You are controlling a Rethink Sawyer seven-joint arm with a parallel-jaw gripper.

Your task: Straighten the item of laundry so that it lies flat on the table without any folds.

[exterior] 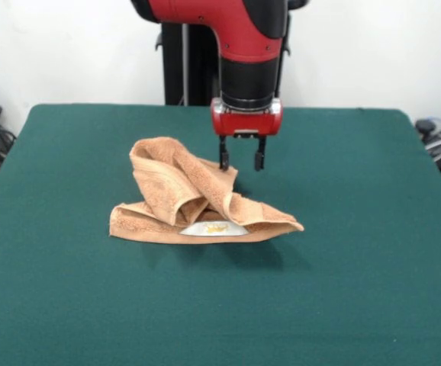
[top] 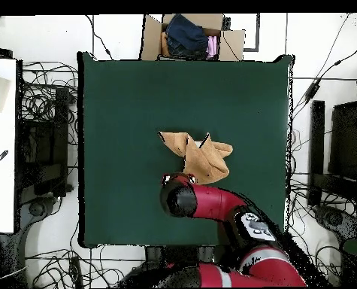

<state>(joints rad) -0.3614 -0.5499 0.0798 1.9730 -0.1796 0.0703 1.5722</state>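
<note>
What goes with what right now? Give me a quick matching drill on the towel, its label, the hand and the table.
Things:
1. towel
2. white label
3. hand
4. table

States:
A. dark green, bare around the cloth
B. open, fingers pointing down at the cloth's far edge
C. crumpled in folds, not flat
D. peeking out under a fold on the near side

Pairs: 1-C, 2-D, 3-B, 4-A

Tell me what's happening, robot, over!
Gripper open, holding nothing, hanging at the towel's far edge. Towel crumpled in folds mid-table, white label showing. Nothing in the way.
</note>
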